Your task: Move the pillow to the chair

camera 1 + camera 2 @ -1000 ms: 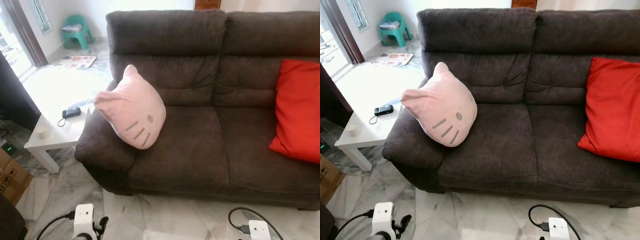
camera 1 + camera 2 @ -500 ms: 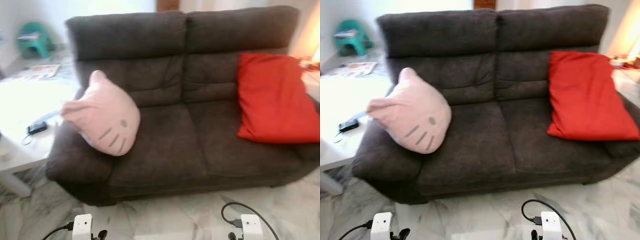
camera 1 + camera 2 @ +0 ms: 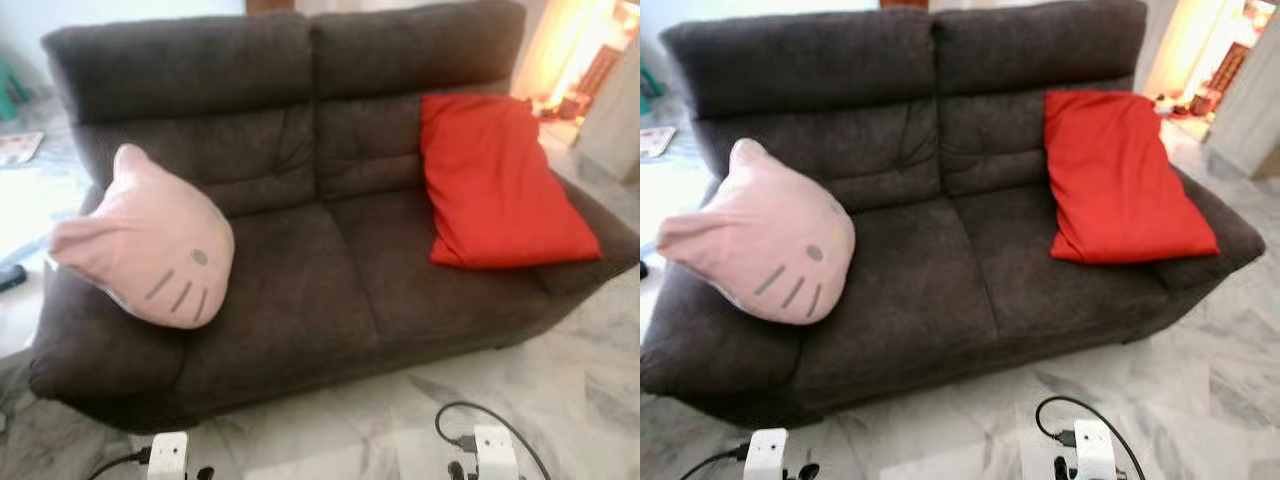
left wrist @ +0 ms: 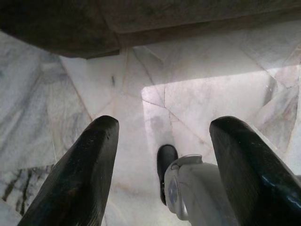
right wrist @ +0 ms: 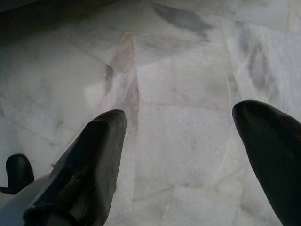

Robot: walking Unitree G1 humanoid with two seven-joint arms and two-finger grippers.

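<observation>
I see a dark brown sofa (image 3: 300, 270) with a pale pink pillow (image 3: 145, 245) on it; the pillow bears grey whisker stripes, a grey oval eye and a small yellow nose. The cushion (image 3: 495, 180) is plain bright red. The floor (image 5: 188, 94) is white marble veined in grey. My grippers' fingers (image 4: 75, 179) are black.

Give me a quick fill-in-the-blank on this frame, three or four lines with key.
1. The pink cat-face pillow leans on the sofa's ____ armrest.
2. The pillow at the sofa's other end is ____.
3. The left gripper and right gripper both hang over the ____ floor.
4. Both grippers' fingers are ____.

Missing words: left; red; marble; open
</observation>
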